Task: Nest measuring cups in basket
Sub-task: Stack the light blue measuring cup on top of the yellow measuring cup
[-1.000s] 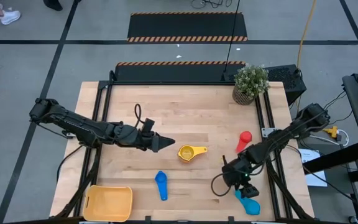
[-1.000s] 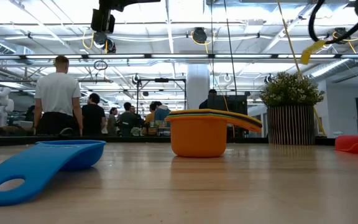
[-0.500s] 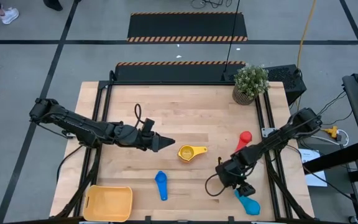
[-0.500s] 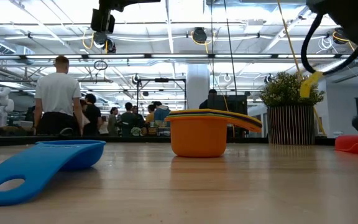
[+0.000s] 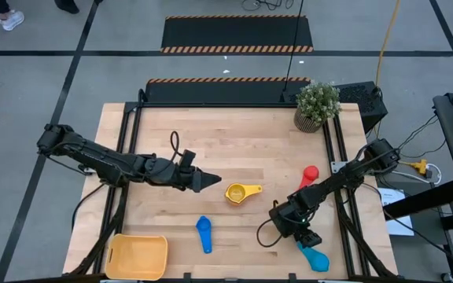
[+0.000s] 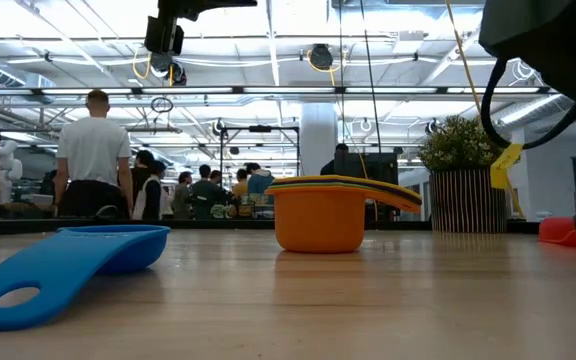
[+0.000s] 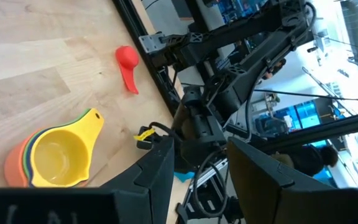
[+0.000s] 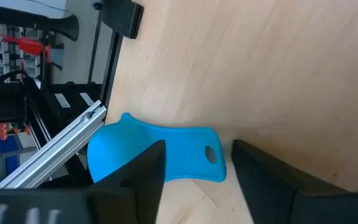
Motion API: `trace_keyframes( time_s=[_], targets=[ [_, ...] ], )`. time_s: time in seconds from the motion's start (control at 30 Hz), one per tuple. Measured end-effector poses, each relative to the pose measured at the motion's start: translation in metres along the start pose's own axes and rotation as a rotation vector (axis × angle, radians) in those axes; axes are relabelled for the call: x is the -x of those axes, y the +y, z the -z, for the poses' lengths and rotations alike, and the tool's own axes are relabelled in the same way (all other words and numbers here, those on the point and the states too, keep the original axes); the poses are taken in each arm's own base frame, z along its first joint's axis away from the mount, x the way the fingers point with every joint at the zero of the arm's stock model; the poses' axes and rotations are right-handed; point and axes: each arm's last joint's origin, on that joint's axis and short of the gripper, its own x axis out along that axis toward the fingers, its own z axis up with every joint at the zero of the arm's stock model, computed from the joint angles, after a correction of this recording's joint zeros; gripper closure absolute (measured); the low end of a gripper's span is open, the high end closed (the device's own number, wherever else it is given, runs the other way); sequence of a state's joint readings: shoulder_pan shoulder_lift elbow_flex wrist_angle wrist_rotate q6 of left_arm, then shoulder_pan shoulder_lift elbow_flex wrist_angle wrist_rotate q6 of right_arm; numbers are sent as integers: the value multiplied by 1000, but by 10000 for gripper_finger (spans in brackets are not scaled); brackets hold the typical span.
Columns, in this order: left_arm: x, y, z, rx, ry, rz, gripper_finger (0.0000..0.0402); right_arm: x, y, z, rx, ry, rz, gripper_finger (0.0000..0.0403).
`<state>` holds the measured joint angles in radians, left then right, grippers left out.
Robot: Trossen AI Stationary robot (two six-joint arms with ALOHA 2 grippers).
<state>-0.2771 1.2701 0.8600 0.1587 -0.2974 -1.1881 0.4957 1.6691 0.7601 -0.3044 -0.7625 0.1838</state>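
High view showed the basket at the near left corner of the counter, with no cup in it. Along the same near edge, at the right corner, lay a light blue cup beside the frame rail. The right tool hung just over that cup's handle end; in the right wrist view its fingers stood apart with the handle showing between them, gripping nothing. Whether they touched the counter I could not tell. A darker blue cup lay left of centre, a little farther in, handle toward the near edge. Low view had this cup closest, resting flat on the wood.

Farther in, near the counter's middle, sat a nested stack with a yellow cup on top, handle pointing right. From the left wrist view the stack showed orange and green rims under the yellow one. The left tool hovered just left of the stack, its fingers spread and empty. A red cup lay to the right, well apart from the stack. At the far right corner stood a potted plant. Beyond the counter, people stood in the room.
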Motion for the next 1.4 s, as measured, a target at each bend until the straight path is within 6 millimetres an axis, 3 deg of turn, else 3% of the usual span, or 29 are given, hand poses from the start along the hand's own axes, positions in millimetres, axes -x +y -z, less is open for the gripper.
trace_keyframes(
  time_s=[0.4, 0.6, 0.83, 1.17, 1.4],
  targets=[
    [0, 1, 0, -14, 2, -8, 252, -1, 0, 0, 16, -1, -6, 392],
    [0, 1, 0, -21, 3, -10, 252, 8, 8, -1, -9, -44, 19, 398],
    [0, 1, 0, -29, 3, -10, 252, 33, 30, -1, -38, -173, 54, 402],
    [0, 1, 0, -30, -14, -17, 252, 81, 67, 9, -109, -478, 144, 402],
    [0, 7, 2, 120, 5, -79, 252, 108, 84, 20, -159, -711, 210, 402]
  ],
)
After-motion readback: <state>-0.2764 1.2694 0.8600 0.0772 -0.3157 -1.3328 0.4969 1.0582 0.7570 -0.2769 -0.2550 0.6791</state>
